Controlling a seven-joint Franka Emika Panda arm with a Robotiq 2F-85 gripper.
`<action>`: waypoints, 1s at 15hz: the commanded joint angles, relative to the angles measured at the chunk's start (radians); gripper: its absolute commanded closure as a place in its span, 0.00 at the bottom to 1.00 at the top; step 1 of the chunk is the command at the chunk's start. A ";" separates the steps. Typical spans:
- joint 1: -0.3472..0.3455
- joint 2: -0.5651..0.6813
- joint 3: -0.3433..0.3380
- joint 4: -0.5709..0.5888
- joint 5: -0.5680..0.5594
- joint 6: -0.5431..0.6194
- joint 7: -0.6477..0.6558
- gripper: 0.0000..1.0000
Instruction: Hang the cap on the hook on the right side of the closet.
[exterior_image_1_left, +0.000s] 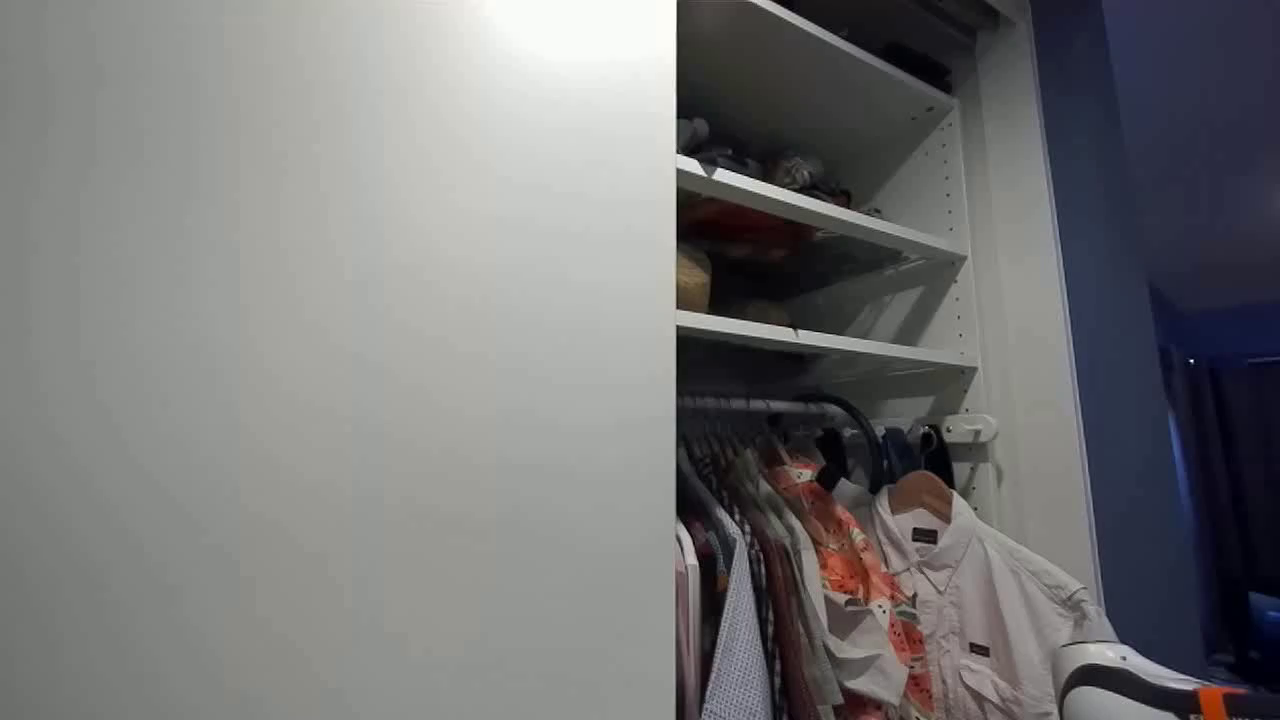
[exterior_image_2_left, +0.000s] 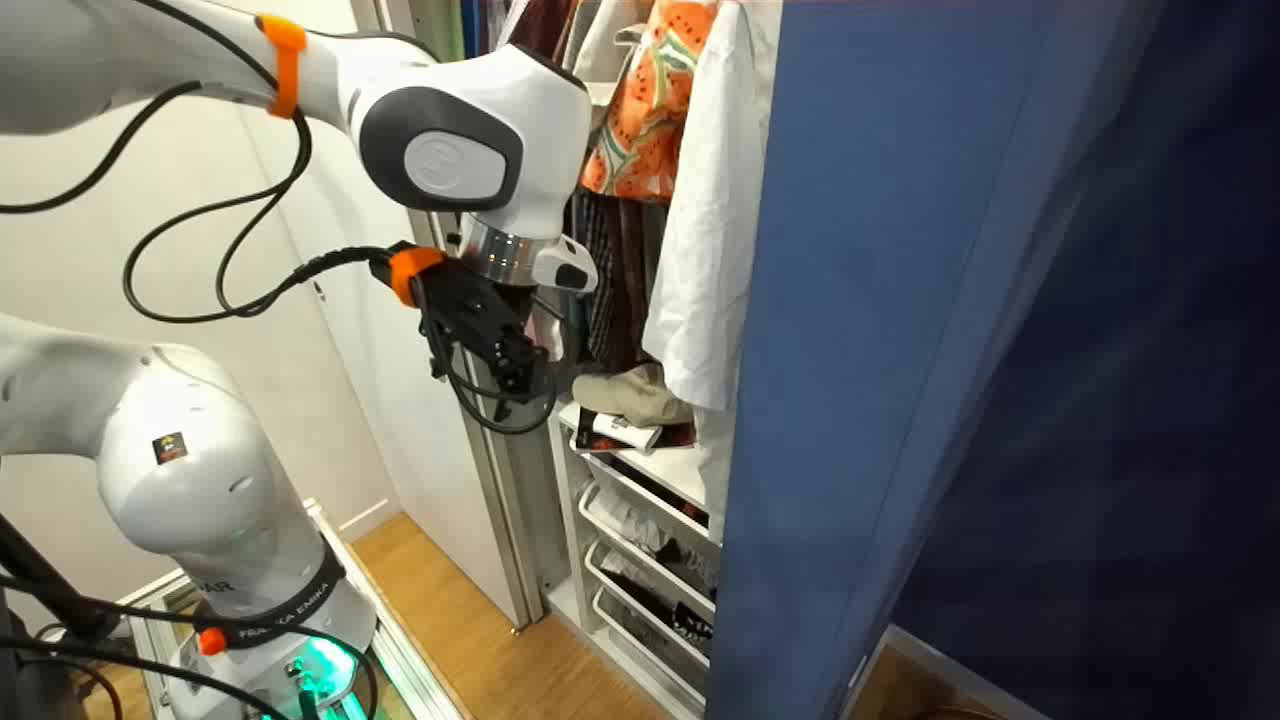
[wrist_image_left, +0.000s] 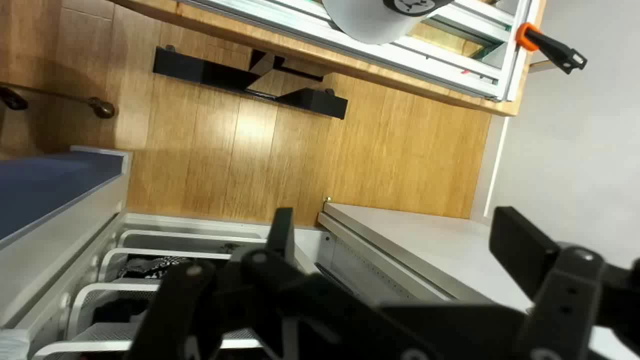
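Hovering at the opening of the closet (exterior_image_1_left: 1025, 300), the gripper (wrist_image_left: 392, 232) has its fingers (wrist_image_left: 283, 232) spread well apart. Beige cap (exterior_image_2_left: 632, 396) sits low inside the closet, just above its white-rimmed drawers (wrist_image_left: 125, 287) and below its hanging shirts (exterior_image_2_left: 705, 250).

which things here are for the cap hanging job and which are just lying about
For the job:
beige fabric cap
tall white closet
white rounded bracket, possibly the hook
black two-fingered pincer, open

Just lying or hanging about:
orange watermelon-print shirt
white collared shirt
small white oblong object
black-and-orange clamp
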 joint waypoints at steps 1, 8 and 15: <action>-0.013 0.003 0.011 0.002 0.006 -0.002 -0.007 0.00; -0.012 0.003 0.011 0.002 0.006 -0.002 -0.007 0.00; 0.119 0.035 0.182 -0.123 0.212 0.631 0.157 0.00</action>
